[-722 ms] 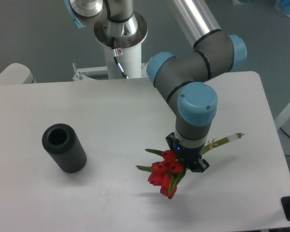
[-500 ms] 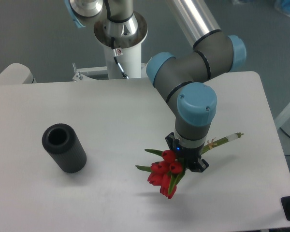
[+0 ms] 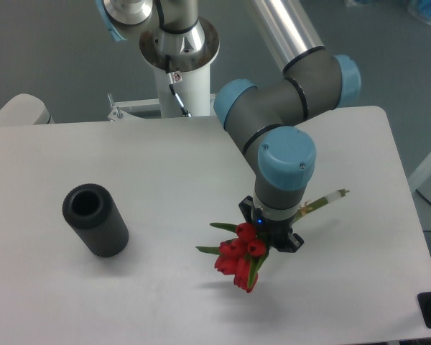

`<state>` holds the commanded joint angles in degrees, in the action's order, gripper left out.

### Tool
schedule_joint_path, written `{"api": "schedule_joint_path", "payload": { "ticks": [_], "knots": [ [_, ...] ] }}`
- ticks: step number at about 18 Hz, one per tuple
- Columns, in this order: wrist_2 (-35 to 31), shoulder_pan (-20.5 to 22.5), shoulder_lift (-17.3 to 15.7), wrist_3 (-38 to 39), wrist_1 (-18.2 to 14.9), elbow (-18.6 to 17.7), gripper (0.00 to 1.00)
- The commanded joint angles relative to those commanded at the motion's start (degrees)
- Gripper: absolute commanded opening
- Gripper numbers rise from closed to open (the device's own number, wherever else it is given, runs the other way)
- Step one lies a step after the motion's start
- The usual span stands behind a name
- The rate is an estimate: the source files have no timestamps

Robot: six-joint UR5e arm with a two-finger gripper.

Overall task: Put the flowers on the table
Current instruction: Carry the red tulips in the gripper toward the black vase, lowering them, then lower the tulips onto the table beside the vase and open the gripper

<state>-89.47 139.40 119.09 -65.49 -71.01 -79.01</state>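
Observation:
The flowers [image 3: 240,260], a small bunch of red tulips with green leaves, hang in my gripper [image 3: 271,237] a little above the white table [image 3: 165,172], right of centre near the front. The red heads point down and to the left. The green stems stick out to the upper right, with a pale band near their end. My gripper is shut on the stems just behind the heads; its fingers are mostly hidden under the wrist. A faint shadow lies on the table below the bunch.
A black ribbed cylinder [image 3: 95,220] stands open-topped on the left of the table. The arm's white base column [image 3: 178,68] rises at the back edge. The table's right edge and front edge lie some way from the flowers.
The gripper and the flowers have shifted slightly to the left. The black cylinder has not moved.

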Motion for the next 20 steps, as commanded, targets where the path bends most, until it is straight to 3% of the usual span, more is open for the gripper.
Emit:
{"api": "schedule_joint_path", "payload": {
  "ticks": [4, 9, 16, 19, 20],
  "knots": [
    [0.53, -0.71, -0.96, 3.6, 0.09, -3.07, 0.18],
    [0.62, -3.43, -0.18, 14.06, 0.18, -3.43, 0.18],
    [0.79, -3.96, -1.23, 15.13, 0.26, -9.49, 0.19],
    [0.97, -4.22, -1.84, 15.13, 0.35, -10.46, 0.28],
    [1.23, -4.22, -1.85, 15.13, 0.44, -10.55, 0.38]
  ]
}}
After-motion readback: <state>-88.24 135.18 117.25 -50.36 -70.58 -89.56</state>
